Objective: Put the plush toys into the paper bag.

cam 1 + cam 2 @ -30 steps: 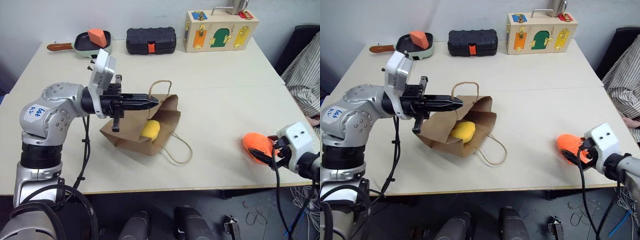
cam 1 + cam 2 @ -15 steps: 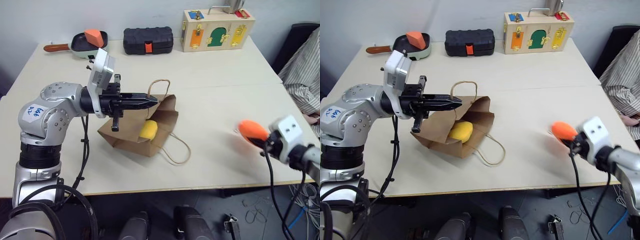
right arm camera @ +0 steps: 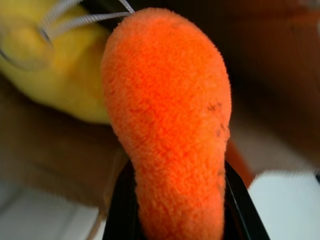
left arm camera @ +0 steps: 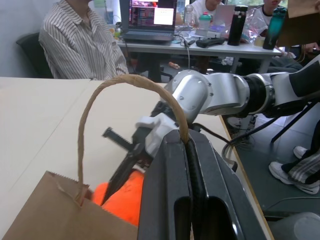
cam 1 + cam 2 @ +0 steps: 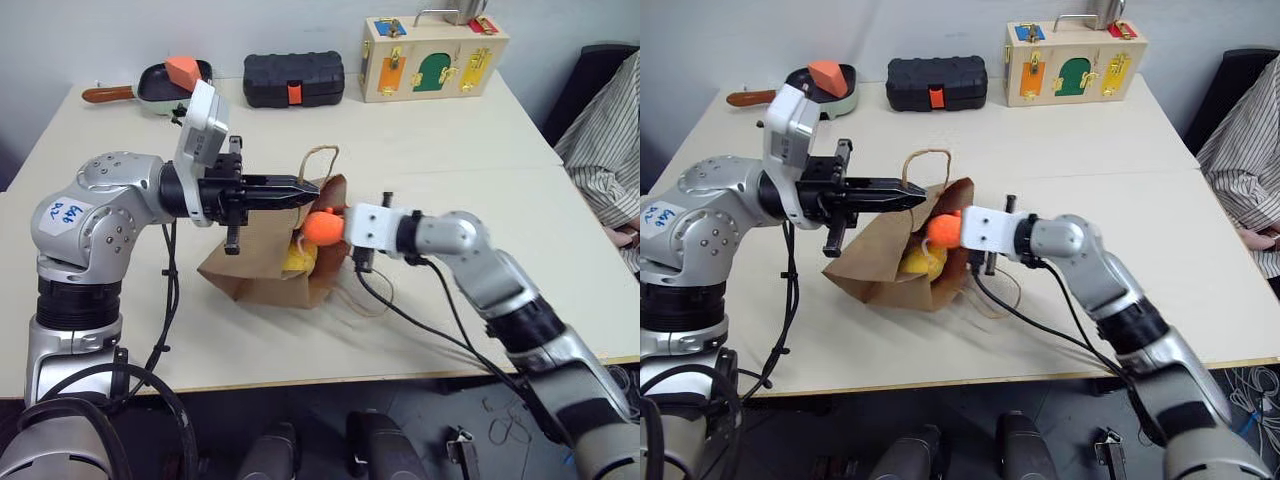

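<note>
Orange plush toy at the brown paper bag mouth; yellow plush toy inside.

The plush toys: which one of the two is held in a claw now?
The orange plush toy, pinched in the right claw at the paper bag's mouth. The yellow plush toy lies free inside the bag.
</note>
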Controlling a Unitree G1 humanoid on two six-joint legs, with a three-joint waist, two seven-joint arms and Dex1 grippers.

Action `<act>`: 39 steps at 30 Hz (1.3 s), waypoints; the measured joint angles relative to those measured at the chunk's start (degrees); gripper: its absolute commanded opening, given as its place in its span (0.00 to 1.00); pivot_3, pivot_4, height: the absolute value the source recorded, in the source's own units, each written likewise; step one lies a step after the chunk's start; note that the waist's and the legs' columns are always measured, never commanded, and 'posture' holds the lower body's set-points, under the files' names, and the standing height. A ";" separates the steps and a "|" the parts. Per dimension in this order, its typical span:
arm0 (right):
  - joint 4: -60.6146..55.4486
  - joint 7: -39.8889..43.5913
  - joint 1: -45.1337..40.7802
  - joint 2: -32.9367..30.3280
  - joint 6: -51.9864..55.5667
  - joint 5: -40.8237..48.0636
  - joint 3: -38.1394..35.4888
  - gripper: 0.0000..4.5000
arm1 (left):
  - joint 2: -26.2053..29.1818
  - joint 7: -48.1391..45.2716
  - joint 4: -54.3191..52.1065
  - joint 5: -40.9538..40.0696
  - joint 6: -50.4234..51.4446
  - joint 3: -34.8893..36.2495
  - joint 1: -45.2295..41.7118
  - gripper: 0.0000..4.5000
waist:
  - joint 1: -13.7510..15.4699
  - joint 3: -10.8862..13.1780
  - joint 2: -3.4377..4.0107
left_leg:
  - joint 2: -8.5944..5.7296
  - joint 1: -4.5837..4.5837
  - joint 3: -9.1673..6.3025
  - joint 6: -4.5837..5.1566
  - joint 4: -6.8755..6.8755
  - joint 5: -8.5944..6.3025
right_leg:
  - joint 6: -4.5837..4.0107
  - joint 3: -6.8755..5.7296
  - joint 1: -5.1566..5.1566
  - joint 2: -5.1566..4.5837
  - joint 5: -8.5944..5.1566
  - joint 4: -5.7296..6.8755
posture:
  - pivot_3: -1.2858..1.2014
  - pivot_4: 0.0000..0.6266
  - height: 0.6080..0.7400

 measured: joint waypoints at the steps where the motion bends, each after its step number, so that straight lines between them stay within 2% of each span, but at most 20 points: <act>1: 2.00 0.04 -1.48 1.36 -1.15 -0.72 0.16 0.05 | 0.01 0.08 -0.03 0.00 0.09 0.02 0.03 0.00 | -0.31 0.00 0.00 | 0.00 0.00 -0.02 0.00 0.02 0.00 | 0.00 -0.01 0.00 0.00 0.00 0.04 | 0.52 0.24 1.00; 7: 13.05 0.54 -5.73 8.11 -6.31 -4.01 2.31 0.05 | -0.01 0.41 -0.10 0.00 0.16 0.08 0.11 0.00 | -1.65 0.00 0.00 | 0.00 0.04 -0.11 -0.02 -0.04 0.01 | 0.00 -0.05 0.00 0.01 0.00 0.13 | 0.52 0.24 1.00; 11: 16.30 1.84 -7.20 12.64 -6.36 -3.52 2.17 0.05 | -0.04 0.68 -0.14 0.00 0.16 0.08 0.12 0.00 | -2.31 0.00 0.01 | 0.00 0.05 -0.15 -0.03 -0.04 0.01 | 0.00 -0.07 -0.03 0.01 0.00 0.19 | 0.52 0.24 1.00; 12: 16.59 2.46 -7.68 14.22 -4.97 -2.55 1.59 0.21 | -0.04 0.77 -0.14 -0.01 0.15 0.09 0.12 0.00 | -2.59 0.00 0.00 | 0.00 0.05 -0.19 -0.05 -0.05 0.02 | 0.00 -0.09 -0.04 0.01 0.00 0.22 | 0.52 0.24 1.00; 17: 17.68 4.31 -8.34 19.31 -0.53 1.03 -0.10 0.60 | -0.06 0.87 -0.14 -0.03 0.09 0.12 0.19 0.00 | -3.32 0.00 0.01 | 0.00 0.09 -0.34 -0.08 -0.05 0.02 | 0.00 -0.14 -0.04 0.01 0.00 0.39 | 0.52 0.24 1.00; 22: 20.16 4.38 -8.35 20.20 1.26 1.17 -0.45 1.00 | -0.31 0.97 -0.01 -0.01 -0.11 0.11 0.28 0.00 | -3.38 0.00 0.01 | 0.00 0.09 -0.36 -0.08 -0.05 0.01 | 0.00 -0.14 -0.04 0.01 0.00 0.40 | 0.52 0.24 1.00; 26: 13.68 6.41 -6.59 16.54 4.56 2.29 -1.73 1.00 | -0.34 0.82 0.06 0.01 -0.49 0.07 0.32 0.00 | -3.16 0.00 0.01 | -0.01 0.08 -0.42 -0.08 -0.05 0.01 | 0.00 -0.13 -0.04 0.00 0.00 0.39 | 0.52 0.24 1.00; 32: -11.10 13.56 2.72 2.41 16.29 8.86 -7.61 1.00 | -0.20 0.49 0.85 0.18 -1.27 0.58 0.86 0.00 | -2.01 0.00 0.00 | -0.05 0.04 -0.44 -0.07 -0.08 0.00 | 0.00 -0.07 -0.03 -0.01 0.00 0.32 | 0.52 0.24 1.00; 36: -20.94 16.17 7.28 -5.03 23.31 13.29 -11.35 1.00 | -0.40 0.25 2.35 0.39 -1.98 0.61 0.91 0.00 | -1.64 0.00 0.00 | -0.05 0.03 -0.38 -0.07 -0.22 0.00 | 0.00 0.00 -0.01 0.00 0.00 0.20 | 0.52 0.24 1.00; 39: -26.48 15.42 11.05 -9.51 32.65 17.77 -16.82 1.00 | -0.86 0.22 2.40 0.54 -2.39 0.39 0.87 0.00 | -1.09 0.00 0.00 | -0.05 0.01 -0.37 -0.07 -0.19 0.00 | 0.00 0.05 0.03 0.00 0.00 0.15 | 0.52 0.24 1.00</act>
